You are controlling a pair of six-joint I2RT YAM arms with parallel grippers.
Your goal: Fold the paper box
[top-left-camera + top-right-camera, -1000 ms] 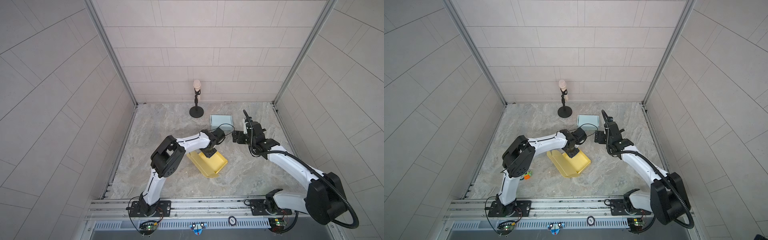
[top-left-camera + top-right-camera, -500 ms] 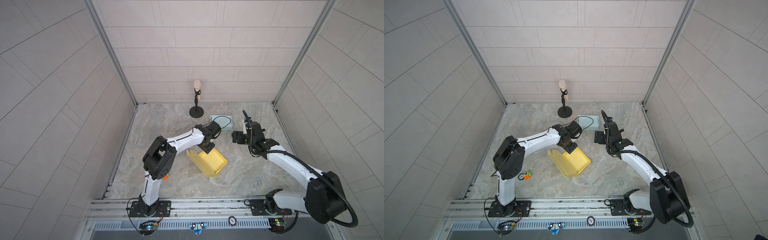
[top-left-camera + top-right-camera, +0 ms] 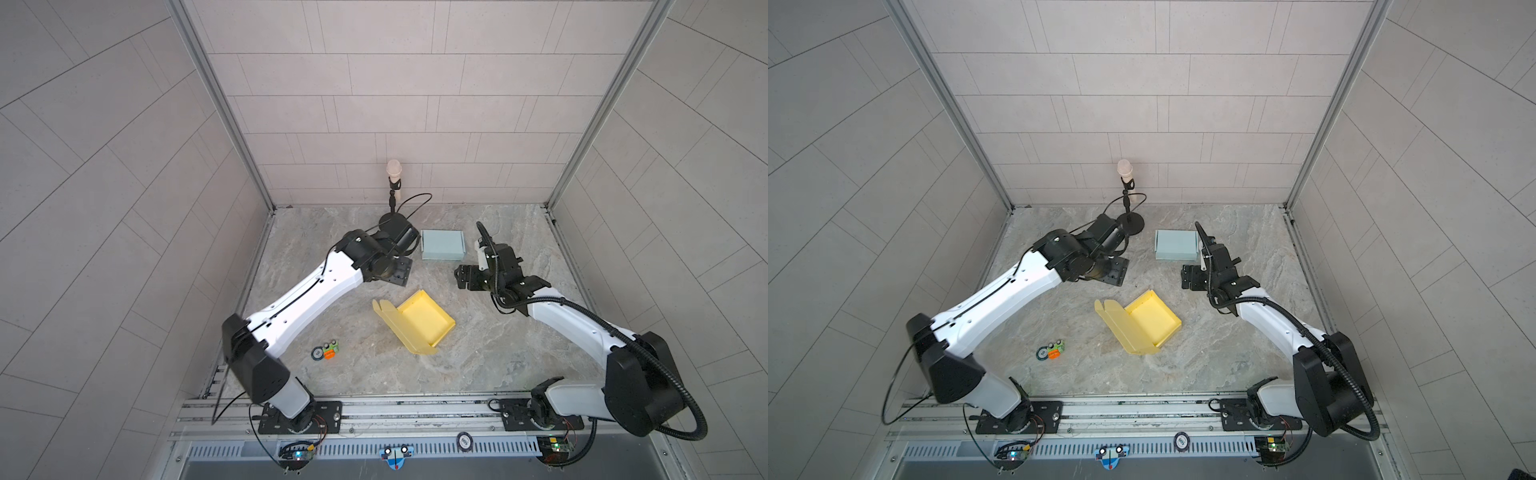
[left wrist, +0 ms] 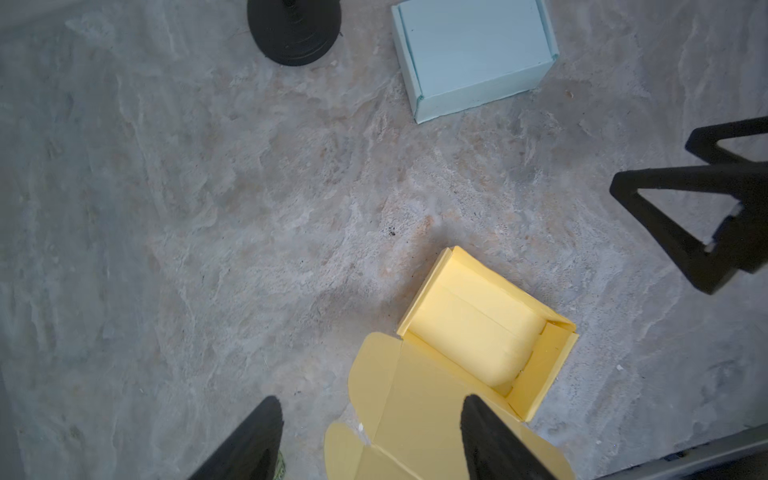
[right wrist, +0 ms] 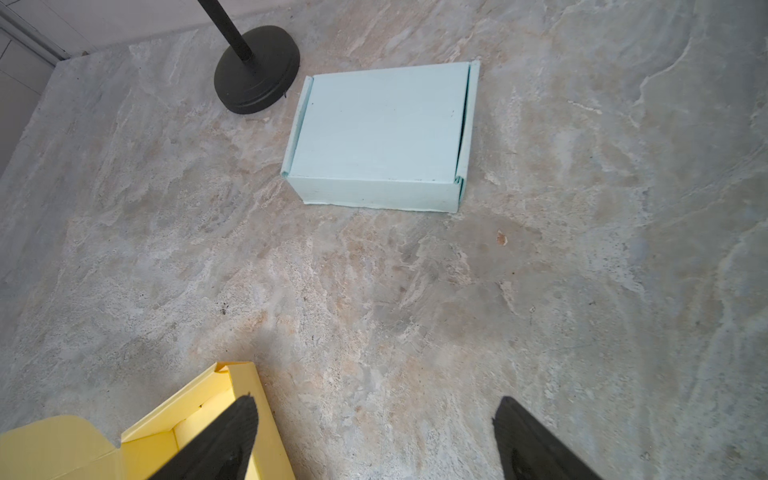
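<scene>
Box (image 3: 424, 319) open upward, long axis far-left to near-right

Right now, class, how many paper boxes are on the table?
2. The yellow box lies open near the middle of the table. The pale blue box sits closed farther back, beside the microphone stand. None seems hidden.

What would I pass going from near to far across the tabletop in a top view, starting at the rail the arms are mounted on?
Open yellow paper box → closed pale blue box → microphone stand by the back wall.
</scene>
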